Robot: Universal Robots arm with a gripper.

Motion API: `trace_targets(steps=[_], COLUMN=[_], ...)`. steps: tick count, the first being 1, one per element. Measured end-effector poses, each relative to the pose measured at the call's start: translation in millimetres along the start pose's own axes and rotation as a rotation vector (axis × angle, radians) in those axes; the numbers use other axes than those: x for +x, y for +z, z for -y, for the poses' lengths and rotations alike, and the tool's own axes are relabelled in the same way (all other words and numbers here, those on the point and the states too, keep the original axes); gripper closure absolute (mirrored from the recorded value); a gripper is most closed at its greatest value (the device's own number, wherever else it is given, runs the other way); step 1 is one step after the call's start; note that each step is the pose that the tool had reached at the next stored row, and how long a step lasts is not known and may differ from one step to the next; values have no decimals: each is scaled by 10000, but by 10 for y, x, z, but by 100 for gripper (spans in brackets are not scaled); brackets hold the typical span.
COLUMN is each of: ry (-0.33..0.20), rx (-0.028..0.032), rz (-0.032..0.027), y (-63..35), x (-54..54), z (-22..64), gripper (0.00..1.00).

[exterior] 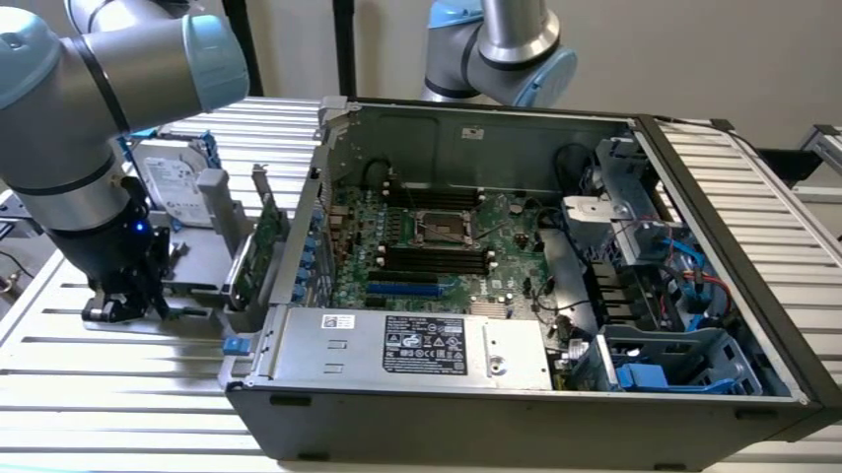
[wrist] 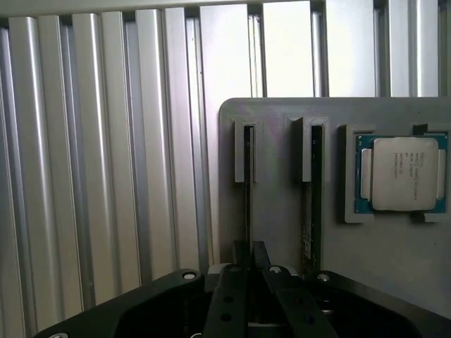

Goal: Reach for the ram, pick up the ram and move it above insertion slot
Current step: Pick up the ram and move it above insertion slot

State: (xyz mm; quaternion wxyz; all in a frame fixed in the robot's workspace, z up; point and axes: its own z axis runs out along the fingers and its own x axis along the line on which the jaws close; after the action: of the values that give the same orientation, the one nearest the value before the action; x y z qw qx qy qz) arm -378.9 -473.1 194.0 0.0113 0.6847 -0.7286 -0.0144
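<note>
The ram (wrist: 248,190) stands in the grey holder (wrist: 278,225), seemingly clenched by the hand (wrist: 251,249); processor (wrist: 402,172) alongside

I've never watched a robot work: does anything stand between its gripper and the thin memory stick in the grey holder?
Nothing visible does. The gripper is shut on the ram, which stands on edge in a slot of the grey holder; nothing lies between them.

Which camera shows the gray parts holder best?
The wrist view: the gray holder lies square-on, its two slots and a seated processor chip plain. The exterior view gives it side-on beside the computer case, partly behind the arm.
</note>
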Motion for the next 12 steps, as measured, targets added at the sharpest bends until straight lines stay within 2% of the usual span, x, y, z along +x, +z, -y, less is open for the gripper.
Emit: trace_targets(steps=[8,12], ry=[-12,-26], rx=[-8,-13], rz=[109,192], y=[-20,-39], x=[0,0], z=[0,-1], gripper=[86,86])
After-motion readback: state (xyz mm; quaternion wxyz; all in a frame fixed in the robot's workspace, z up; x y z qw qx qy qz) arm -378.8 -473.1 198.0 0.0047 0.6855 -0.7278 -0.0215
